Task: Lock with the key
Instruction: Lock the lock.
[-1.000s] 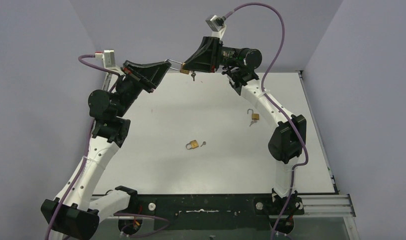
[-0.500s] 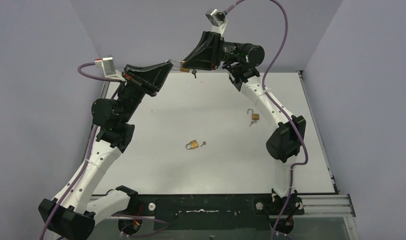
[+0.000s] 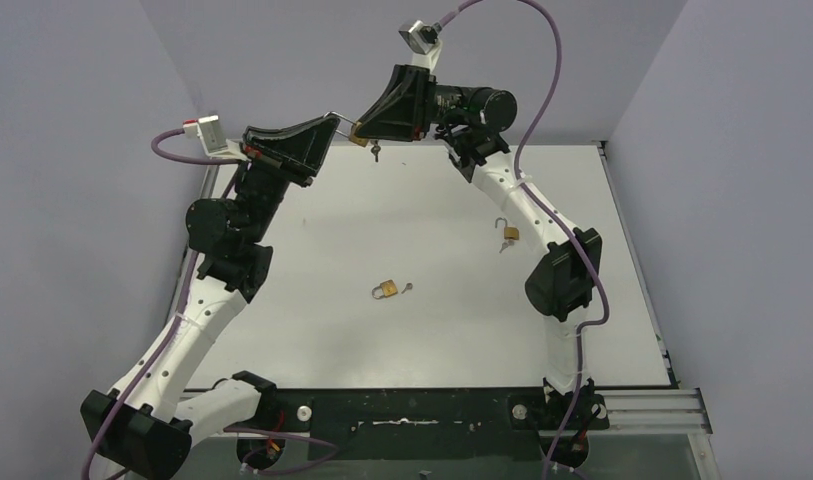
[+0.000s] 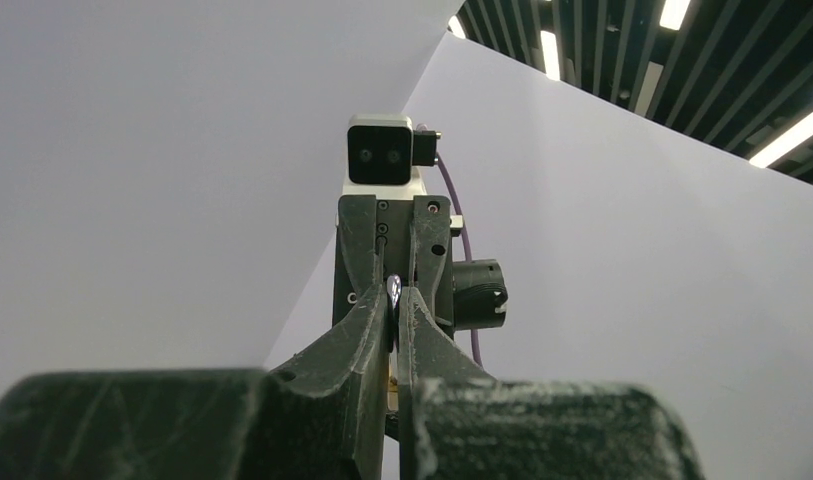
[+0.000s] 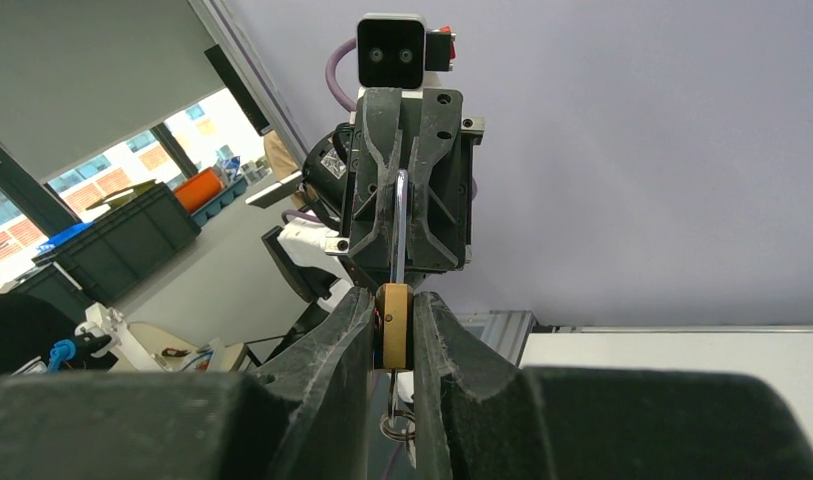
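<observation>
on the table [image 3: 432, 340] a shut spare padlock [image 3: 384, 291] and, further back, an open spare padlock [image 3: 506, 232] lie apart from both arms. far back and high in the air the right gripper [image 5: 392, 312] is clamped on the brass padlock [image 5: 393, 340], and the left gripper [image 4: 392, 305] is pinched tight on its shackle [image 5: 399, 225], with the key [image 3: 375, 152] dangling below. risk: off-axis pushing makes the shackle miss its hole or slip from the left fingers, or a jolt drops the key. whether the shackle is seated is hidden edge-on, and the key is tiny or cut off.
</observation>
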{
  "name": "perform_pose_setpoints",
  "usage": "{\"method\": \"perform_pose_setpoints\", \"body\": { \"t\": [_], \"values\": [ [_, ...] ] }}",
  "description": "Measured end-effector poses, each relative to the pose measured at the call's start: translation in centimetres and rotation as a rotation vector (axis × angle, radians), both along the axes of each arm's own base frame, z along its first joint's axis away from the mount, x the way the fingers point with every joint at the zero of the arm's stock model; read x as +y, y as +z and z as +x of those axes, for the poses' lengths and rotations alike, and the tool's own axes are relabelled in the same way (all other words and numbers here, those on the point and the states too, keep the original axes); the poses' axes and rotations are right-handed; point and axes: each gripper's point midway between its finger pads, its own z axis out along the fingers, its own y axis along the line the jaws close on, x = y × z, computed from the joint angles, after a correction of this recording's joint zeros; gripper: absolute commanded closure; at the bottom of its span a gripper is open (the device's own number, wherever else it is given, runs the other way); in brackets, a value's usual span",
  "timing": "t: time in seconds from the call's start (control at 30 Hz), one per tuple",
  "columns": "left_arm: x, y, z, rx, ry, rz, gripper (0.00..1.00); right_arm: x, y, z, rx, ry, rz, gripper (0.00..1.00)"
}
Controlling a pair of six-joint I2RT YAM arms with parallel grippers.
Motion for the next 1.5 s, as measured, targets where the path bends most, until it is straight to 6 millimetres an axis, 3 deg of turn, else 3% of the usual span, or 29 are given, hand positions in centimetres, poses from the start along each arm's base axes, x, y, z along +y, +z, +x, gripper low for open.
{"method": "perform_pose_setpoints", "body": {
  "t": [0.13, 0.23, 0.27, 0.37, 0.53, 0.67, 0.77, 0.9, 1.03, 1.27, 1.5],
  "values": [
    [0.2, -0.1, 0.2, -0.001, 0.007, 0.011, 1.00, 0.1, -0.3, 0.1, -0.008, -0.004, -0.006, 0.96],
    [0.8, -0.9, 0.9, 0.008, -0.004, 0.053, 1.00, 0.5, -1.2, 0.7, 0.014, -0.028, -0.017, 0.57],
    [0.9, -1.3, 1.3, 0.017, -0.010, 0.071, 1.00, 0.6, -1.6, 1.1, 0.026, -0.040, -0.023, 0.48],
    [0.1, -3.5, 2.5, 0.079, -0.070, 0.141, 1.00, 0.4, -2.2, 1.8, 0.056, -0.090, -0.030, 0.39],
    [-1.4, -4.9, 3.7, 0.130, -0.170, 0.190, 1.00, -1.7, -3.0, 3.0, 0.059, -0.170, -0.045, 0.34],
    [-2.2, -5.1, 3.6, 0.139, -0.233, 0.210, 1.00, -4.2, -0.9, 3.5, 0.008, -0.260, 0.008, 0.32],
    [-2.6, -4.9, 3.9, 0.146, -0.272, 0.210, 1.00, -6.5, 0.9, 2.7, -0.052, -0.326, 0.052, 0.29],
    [-3.0, -4.3, 4.2, 0.147, -0.302, 0.202, 1.00, -8.4, 1.8, 1.0, -0.121, -0.391, 0.089, 0.26],
    [-3.2, -2.1, 3.9, 0.105, -0.331, 0.182, 1.00, -9.0, 0.9, 0.0, -0.148, -0.421, 0.099, 0.26],
    [-3.0, 1.5, 2.4, 0.017, -0.355, 0.157, 1.00, -8.6, -2.4, 0.8, -0.095, -0.435, 0.067, 0.29],
    [-2.9, 2.1, 1.9, 0.010, -0.372, 0.139, 1.00, -7.5, -2.4, -0.2, -0.101, -0.401, 0.075, 0.33]
  ]
}}
